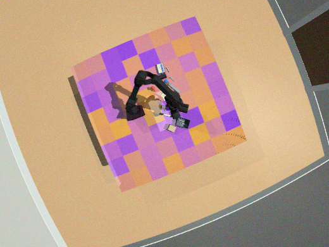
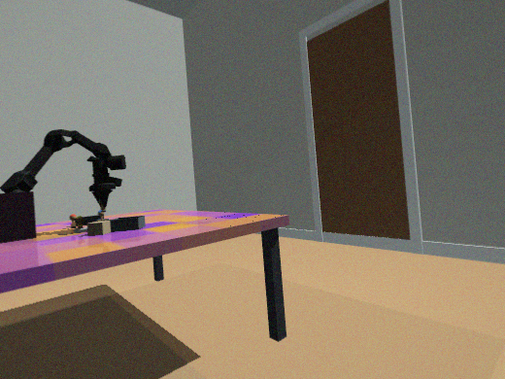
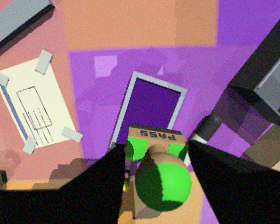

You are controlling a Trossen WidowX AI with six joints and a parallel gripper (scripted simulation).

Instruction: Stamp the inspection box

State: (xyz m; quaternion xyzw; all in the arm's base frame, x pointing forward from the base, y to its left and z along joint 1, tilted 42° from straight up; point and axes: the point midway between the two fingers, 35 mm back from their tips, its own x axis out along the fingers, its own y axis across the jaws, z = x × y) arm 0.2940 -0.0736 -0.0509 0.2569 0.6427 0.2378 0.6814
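My gripper point(image 3: 156, 148) point(image 2: 102, 210) is shut on the PASS stamp point(image 3: 163, 185), which has a round green knob and a tan block lettered PASS. The stamp is over the near end of the ink pad point(image 3: 150, 102) in the wrist view, hiding that end. Whether it touches the pad I cannot tell. The pad is purple with a grey rim. The cream card point(image 3: 59, 117) point(image 1: 162, 95) lies left of the pad in the wrist view, held by grey tabs at its corners. The outlined box point(image 3: 43, 105) on it has thin lines running across its lower part.
A grey bar point(image 3: 22, 21) point(image 1: 173, 87) lies beyond the card. A black box point(image 1: 183, 123) point(image 3: 267, 85) and a tan block point(image 1: 171, 128) point(image 3: 265, 150) stand beyond a black-capped marker point(image 3: 207, 127). A red knob point(image 1: 153, 88) and a blue knob point(image 1: 166, 81) are near the card.
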